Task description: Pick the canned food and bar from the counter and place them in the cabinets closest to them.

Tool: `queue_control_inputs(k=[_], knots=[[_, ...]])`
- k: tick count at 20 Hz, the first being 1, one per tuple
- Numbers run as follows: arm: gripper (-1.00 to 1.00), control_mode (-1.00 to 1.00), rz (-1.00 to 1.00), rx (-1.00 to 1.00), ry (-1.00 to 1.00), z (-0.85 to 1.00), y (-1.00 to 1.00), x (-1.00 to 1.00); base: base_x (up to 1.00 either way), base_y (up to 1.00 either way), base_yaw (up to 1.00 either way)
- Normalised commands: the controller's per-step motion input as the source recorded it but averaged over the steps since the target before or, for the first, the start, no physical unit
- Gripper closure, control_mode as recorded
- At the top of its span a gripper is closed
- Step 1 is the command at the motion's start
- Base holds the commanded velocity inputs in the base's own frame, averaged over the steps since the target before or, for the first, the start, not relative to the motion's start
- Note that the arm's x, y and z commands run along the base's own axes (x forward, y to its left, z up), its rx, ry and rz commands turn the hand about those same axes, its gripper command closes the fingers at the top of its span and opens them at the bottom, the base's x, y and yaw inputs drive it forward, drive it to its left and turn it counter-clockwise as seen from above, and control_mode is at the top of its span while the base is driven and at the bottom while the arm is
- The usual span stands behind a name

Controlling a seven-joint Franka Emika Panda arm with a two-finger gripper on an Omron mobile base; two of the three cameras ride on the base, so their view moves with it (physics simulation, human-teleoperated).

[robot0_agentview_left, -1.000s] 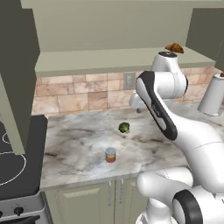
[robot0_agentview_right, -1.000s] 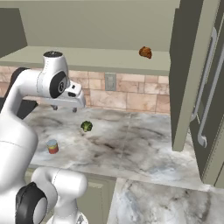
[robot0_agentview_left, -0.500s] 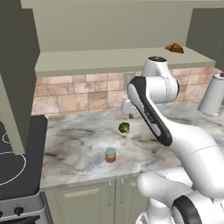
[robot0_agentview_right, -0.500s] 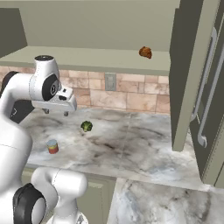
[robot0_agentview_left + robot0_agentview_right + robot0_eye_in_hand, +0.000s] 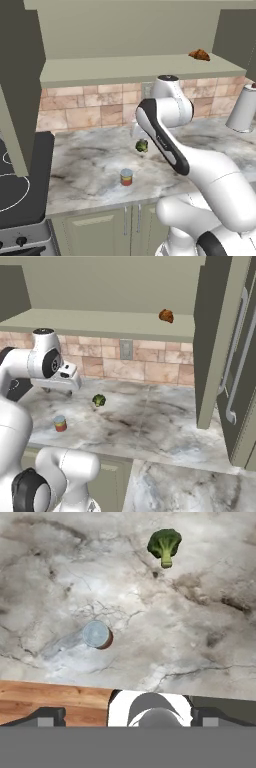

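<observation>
Hand (image 5: pixel 59 390) hangs above the worktop (image 5: pixel 150 426) with its fingers spread wide, holding nothing. Below it, toward the front edge, the can (image 5: pixel 97 635) stands upright; the broccoli (image 5: pixel 164 545) lies farther off.

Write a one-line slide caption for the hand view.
Looking down on the marbled counter: the canned food stands upright, lid showing, with a broccoli floret lying apart from it.

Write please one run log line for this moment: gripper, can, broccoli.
gripper: open, empty, above counter | canned food: upright on counter, untouched | broccoli: on counter, apart from can | phase: before grasp
</observation>
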Motion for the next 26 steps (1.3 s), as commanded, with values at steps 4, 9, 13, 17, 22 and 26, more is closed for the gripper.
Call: queue_control_inputs(k=[4, 9, 13, 17, 22, 26], knots=[[-1.0, -1.0, 0.02, -0.02, 0.0, -0.43, 0.17, -0.05, 0.0, 0.0, 0.0], [-1.0, -1.0, 0.02, -0.02, 0.0, -0.45, 0.25, 0.0, 0.0, 0.0, 0.0], [-1.0, -1.0, 0.02, -0.01, 0.0, -0.45, 0.27, 0.0, 0.0, 0.0, 0.0], [-1.0, -1.0, 0.02, 0.0, 0.0, -0.42, 0.27, 0.08, 0.0, 0.0, 0.0], [-1.0, -1.0, 0.01, -0.01, 0.0, -0.38, 0.28, 0.21, 0.0, 0.0, 0.0], [-1.0, -1.0, 0.0, -0.03, 0.0, -0.34, 0.22, 0.31, 0.0, 0.0, 0.0]])
